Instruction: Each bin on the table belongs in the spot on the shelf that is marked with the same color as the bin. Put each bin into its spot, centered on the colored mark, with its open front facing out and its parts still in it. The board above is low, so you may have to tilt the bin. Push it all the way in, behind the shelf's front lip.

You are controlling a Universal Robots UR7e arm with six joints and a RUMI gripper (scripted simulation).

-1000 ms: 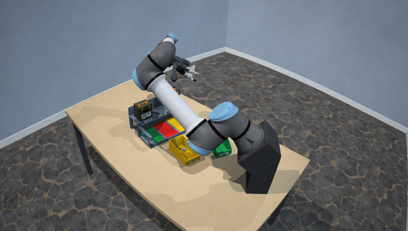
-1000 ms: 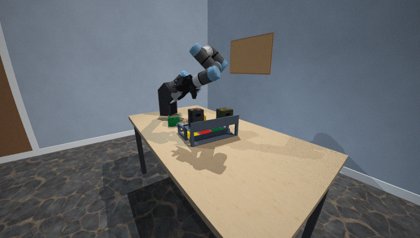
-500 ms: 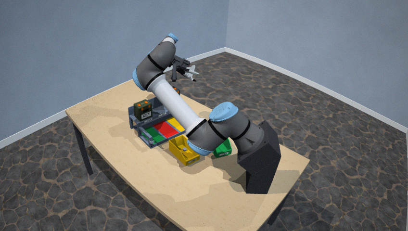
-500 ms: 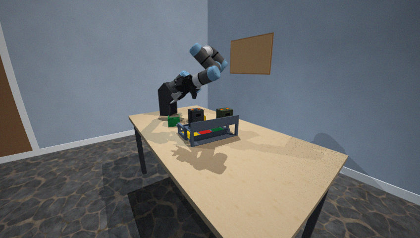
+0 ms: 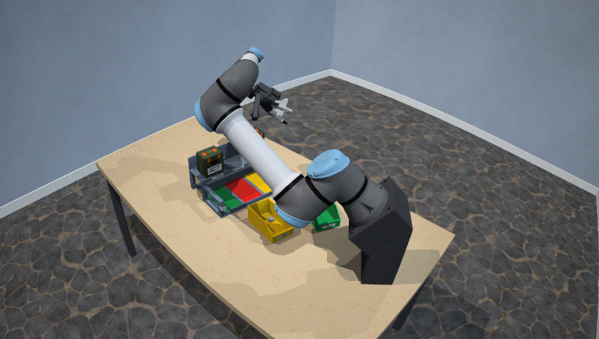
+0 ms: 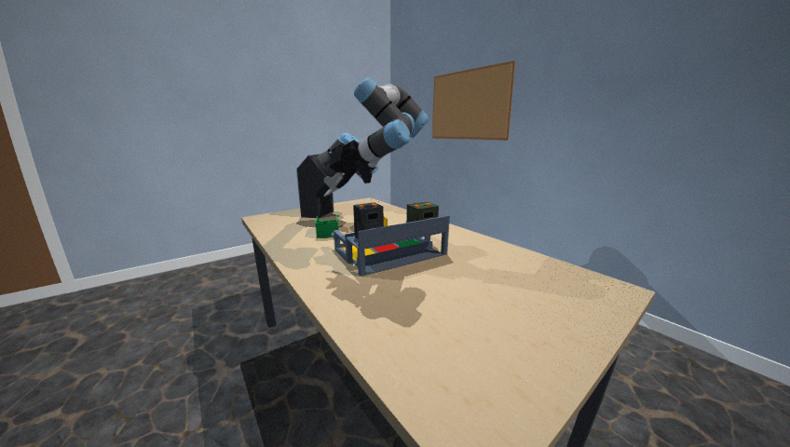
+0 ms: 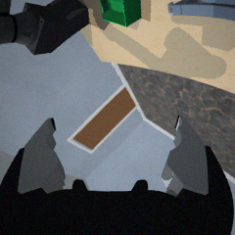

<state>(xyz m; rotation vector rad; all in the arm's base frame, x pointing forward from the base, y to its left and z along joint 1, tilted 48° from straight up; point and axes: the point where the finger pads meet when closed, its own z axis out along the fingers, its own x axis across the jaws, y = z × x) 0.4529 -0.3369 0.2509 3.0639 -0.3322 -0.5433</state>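
The grey shelf stands on the table with green, red and yellow marks on its lower board. A yellow bin with small parts in it sits on the table in front of the shelf, partly under my arm. A green bin sits beside my base; it also shows in the exterior view and at the top of the wrist view. My gripper is open and empty, high in the air, away from both bins; it also shows in the other views.
A dark green box stands on the shelf's top board, and a black box stands at the other end. My dark base block sits near the table's right end. My forearm crosses above the shelf.
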